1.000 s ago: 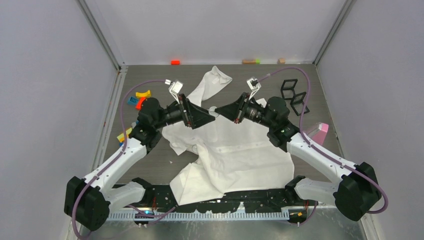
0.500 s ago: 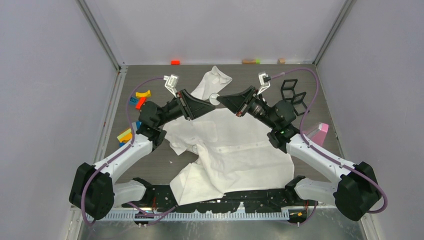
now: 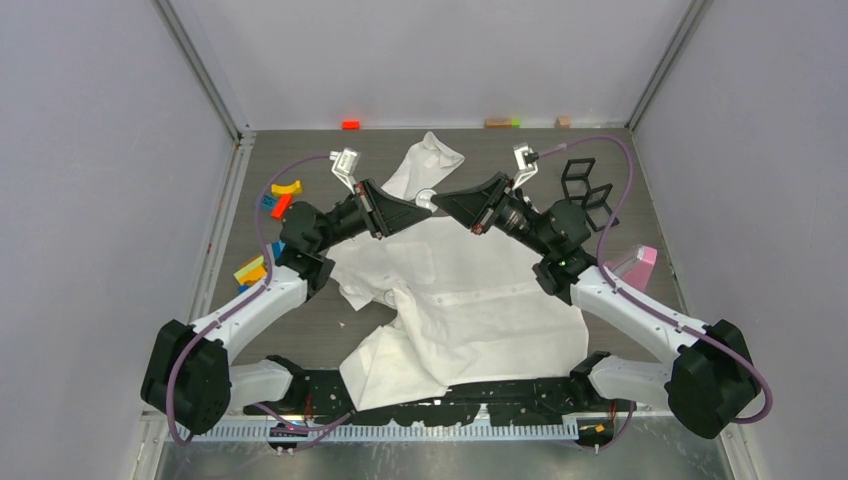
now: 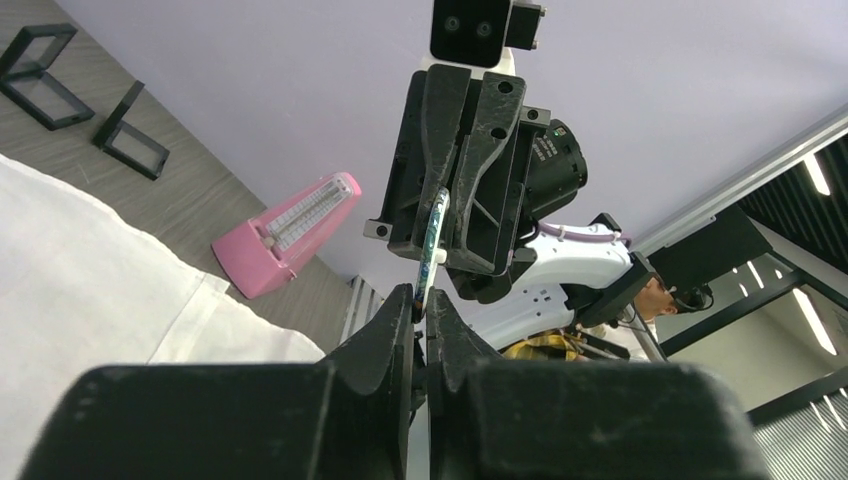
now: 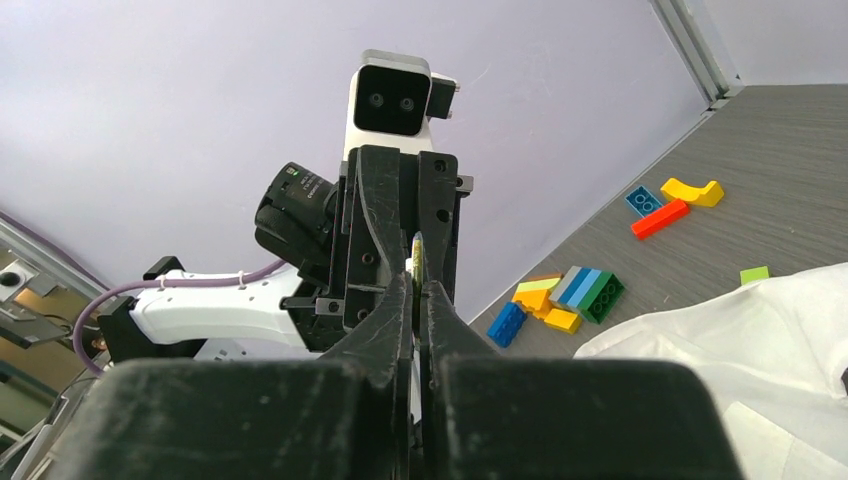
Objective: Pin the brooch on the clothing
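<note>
The clothing [image 3: 480, 290] is a white shirt spread over the table's middle, and it also shows in the wrist views [image 4: 80, 270] [image 5: 740, 330]. Above its collar end the two grippers meet tip to tip. The brooch [image 3: 427, 199] is a small round disc held in the air between them. My left gripper [image 3: 415, 207] [image 4: 424, 312] is shut on one edge of the brooch [image 4: 432, 245]. From the opposite side, my right gripper [image 3: 443, 204] [image 5: 417, 290] is shut on its other edge. Edge-on, the brooch [image 5: 416, 262] shows only as a thin yellow-green strip.
A pink wedge-shaped object [image 3: 636, 262] [image 4: 290, 232] stands right of the shirt. Black wire frames [image 3: 585, 185] [image 4: 40, 70] lie at the back right. Coloured bricks [image 3: 275, 197] [image 5: 560, 295] are scattered at the left, and small blocks [image 3: 350, 124] sit along the back wall.
My left gripper has gone from open to shut on the brooch. Both grippers have moved a little toward the back wall with the brooch between them.
</note>
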### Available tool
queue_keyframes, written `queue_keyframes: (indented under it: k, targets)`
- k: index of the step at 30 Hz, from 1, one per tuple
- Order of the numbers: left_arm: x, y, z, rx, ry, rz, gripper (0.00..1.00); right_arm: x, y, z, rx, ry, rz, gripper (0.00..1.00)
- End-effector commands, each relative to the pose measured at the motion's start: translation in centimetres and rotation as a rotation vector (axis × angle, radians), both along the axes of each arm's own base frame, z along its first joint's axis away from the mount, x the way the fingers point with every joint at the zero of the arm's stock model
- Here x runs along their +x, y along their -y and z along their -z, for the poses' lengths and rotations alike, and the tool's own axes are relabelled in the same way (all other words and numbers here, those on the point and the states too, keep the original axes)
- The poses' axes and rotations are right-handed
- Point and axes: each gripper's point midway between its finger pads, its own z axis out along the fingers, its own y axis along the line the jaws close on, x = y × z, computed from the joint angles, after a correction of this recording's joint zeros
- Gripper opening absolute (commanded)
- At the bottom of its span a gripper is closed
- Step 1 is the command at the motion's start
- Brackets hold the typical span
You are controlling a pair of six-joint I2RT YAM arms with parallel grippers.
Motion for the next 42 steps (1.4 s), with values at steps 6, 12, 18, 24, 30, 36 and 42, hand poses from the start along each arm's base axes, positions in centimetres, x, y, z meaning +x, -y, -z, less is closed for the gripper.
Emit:
queue_keyframes:
  k: [6, 12, 18, 24, 30, 36, 42]
  targets:
    - [-0.6, 0.0, -1.0, 0.013, 0.099, 0.03, 0.0, -0.8, 0.0, -2.6, 0.034, 0.053, -0.028, 0.35]
    - [-1.6, -1.4, 1.5, 0.239, 0.111, 0.193, 0.0, -0.5, 1.1, -1.3, -0.023, -0.001, -0.037, 0.76]
    - [-4.1, -2.5, 3.8, 0.401, 0.149, 0.328, 0.0, -2.3, 0.6, 0.2, -0.114, -0.028, -0.225, 0.73]
    - [-5.3, -2.8, 4.0, 0.396, 0.167, 0.392, 0.0, -4.2, -0.2, 2.2, -0.174, -0.077, -0.373, 0.66]
    - [-5.1, -2.7, 4.7, 0.402, 0.142, 0.393, 0.0, -5.2, -1.2, 3.4, -0.212, -0.091, -0.409, 0.6]
    - [-5.0, -2.7, 4.7, 0.398, 0.14, 0.393, 0.0, -5.4, -1.9, 4.4, -0.225, -0.114, -0.427, 0.46]
    - [-5.0, -2.7, 4.7, 0.397, 0.14, 0.393, 0.0, -5.0, -2.3, 4.8, -0.229, -0.129, -0.421, 0.27]
